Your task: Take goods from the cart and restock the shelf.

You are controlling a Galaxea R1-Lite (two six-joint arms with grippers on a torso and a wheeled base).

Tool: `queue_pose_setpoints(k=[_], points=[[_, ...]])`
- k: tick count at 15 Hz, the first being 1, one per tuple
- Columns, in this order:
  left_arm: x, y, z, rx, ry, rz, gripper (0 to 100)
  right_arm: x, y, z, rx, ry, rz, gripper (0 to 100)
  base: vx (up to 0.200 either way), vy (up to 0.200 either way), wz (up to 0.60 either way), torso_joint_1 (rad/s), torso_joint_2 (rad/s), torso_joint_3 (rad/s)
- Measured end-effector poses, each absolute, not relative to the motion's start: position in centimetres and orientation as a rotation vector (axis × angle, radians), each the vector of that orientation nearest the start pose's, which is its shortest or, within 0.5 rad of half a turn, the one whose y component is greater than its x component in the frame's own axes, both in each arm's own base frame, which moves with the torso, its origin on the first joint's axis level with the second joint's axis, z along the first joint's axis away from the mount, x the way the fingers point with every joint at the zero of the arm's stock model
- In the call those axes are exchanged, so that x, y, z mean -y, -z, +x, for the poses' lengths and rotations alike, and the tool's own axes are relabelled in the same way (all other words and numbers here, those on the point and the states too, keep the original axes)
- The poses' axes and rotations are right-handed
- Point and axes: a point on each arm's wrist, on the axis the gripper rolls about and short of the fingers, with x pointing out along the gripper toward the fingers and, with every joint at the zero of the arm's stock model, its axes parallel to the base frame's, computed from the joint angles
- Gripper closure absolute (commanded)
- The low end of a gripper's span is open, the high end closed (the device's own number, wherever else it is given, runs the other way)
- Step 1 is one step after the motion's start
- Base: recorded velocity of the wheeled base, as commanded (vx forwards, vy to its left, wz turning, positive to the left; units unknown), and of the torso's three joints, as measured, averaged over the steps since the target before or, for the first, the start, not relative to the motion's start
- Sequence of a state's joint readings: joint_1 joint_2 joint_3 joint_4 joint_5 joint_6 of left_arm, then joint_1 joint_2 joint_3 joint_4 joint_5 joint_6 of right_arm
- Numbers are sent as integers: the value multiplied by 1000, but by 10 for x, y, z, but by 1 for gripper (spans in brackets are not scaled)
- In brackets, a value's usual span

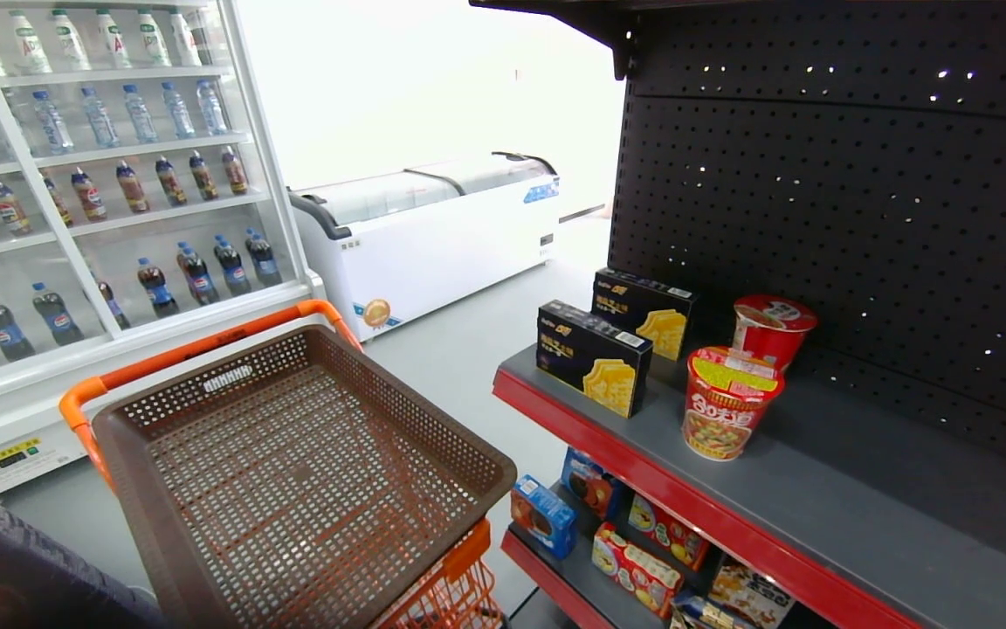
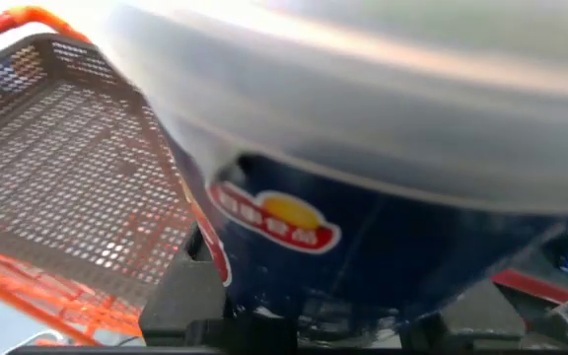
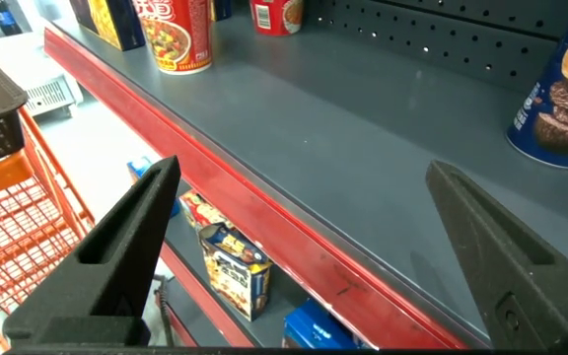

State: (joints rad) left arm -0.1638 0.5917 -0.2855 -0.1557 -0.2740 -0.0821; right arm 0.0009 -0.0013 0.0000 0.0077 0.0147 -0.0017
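A dark blue tub (image 2: 363, 247) with a pale lid and a red-and-yellow label sits right against the left wrist camera, with my left gripper shut on it. The same tub (image 1: 5, 568) shows at the head view's lower left corner, beside the cart's brown basket (image 1: 293, 454), which holds nothing. My right gripper (image 3: 304, 168) is open and holds nothing, over the red front edge of the grey shelf (image 3: 363, 108). On the shelf (image 1: 861, 489) stand two dark boxes (image 1: 595, 358) and two red noodle cups (image 1: 726, 402).
A blue canister (image 3: 560, 99) stands farther along the shelf. Packaged goods (image 1: 634, 568) fill the lower shelf. A drinks fridge (image 1: 101, 175) and a chest freezer (image 1: 433, 227) stand behind the cart. The cart's orange lower basket (image 3: 18, 217) is beside the shelf.
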Motion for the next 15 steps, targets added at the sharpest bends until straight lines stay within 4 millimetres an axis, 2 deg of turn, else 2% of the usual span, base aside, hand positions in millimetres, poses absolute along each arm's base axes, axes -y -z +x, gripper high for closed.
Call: queue_pose_setpoints(k=[15], points=[[10, -153, 31, -186, 365, -118, 100, 0, -75, -23, -6, -16, -1, 0, 0, 0, -600, 4, 3, 3]])
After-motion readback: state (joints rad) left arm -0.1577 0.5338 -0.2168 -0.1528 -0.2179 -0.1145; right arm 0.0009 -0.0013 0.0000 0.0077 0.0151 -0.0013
